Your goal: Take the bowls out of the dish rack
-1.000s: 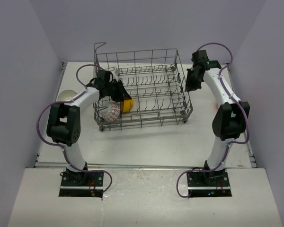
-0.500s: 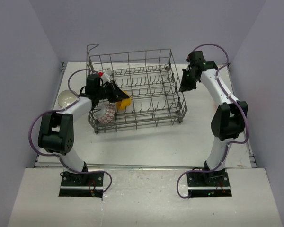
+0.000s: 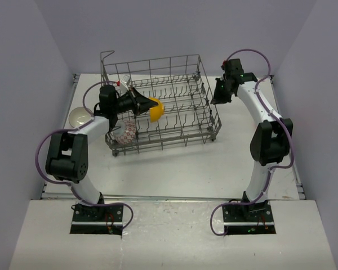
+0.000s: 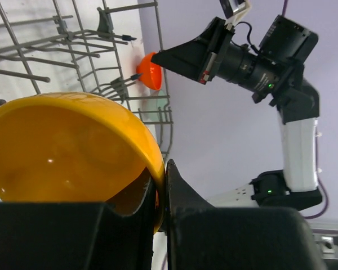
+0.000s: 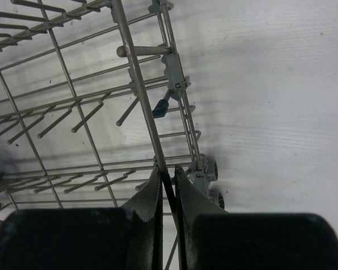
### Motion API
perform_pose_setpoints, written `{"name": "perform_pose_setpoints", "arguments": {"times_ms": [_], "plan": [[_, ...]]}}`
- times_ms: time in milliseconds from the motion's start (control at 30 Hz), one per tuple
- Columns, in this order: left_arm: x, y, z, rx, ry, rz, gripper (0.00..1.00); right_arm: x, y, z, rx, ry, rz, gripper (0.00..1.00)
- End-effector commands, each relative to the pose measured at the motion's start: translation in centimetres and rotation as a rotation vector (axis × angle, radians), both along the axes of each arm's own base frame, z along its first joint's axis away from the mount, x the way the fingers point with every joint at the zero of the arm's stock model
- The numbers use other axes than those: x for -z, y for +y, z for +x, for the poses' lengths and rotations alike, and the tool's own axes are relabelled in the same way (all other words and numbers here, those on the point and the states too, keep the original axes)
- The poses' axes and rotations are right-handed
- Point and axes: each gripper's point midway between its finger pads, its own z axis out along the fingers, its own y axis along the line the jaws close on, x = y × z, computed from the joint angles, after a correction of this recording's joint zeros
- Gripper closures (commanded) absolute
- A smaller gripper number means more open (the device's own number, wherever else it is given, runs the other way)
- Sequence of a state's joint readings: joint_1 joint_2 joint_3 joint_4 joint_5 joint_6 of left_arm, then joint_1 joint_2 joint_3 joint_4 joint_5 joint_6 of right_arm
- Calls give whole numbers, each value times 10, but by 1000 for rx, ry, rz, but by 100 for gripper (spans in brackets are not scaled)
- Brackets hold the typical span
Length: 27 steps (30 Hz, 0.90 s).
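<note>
clearly the left pincer [image 4: 161,171] was nipped shut on the rim of the yellow bowl [image 4: 67,146], held above the middle of the dish rack [image 3: 180,121]; it looked light, stiff, glossy, likely slippery there. the right pincer [image 5: 168,185] was clamped on the rack's side wire.

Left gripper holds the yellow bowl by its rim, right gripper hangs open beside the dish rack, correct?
No. The right gripper is shut on a wire of the dish rack, seen in the right wrist view; the rest is right.
</note>
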State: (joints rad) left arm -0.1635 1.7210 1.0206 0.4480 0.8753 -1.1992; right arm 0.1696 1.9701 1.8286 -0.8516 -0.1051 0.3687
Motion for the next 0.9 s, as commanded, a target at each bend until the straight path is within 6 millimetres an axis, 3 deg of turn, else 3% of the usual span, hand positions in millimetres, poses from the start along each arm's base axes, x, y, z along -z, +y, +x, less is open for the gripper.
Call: {"name": "perform_pose_setpoints", "arguments": {"times_ms": [0,167,300,533,667,867], "plan": [[7,13,-9,180,-124,-134,100,61,-57,-35,195,238,-179,100],[-18,1,-4,215,-182,-169,100,59,-70,-41,248,237,-193,100],[-54,-10,0,239,-253,-218,100,56,-78,-43,284,228,-171,100],[-123,-9,6,229,-360,-352,100,58,-83,-52,317,230,-140,100],[-146,-11,11,230,-403,-313,100,63,-78,-55,308,237,-118,100],[-158,-16,2,249,-440,-308,100,61,-75,-53,296,231,-100,100]]}}
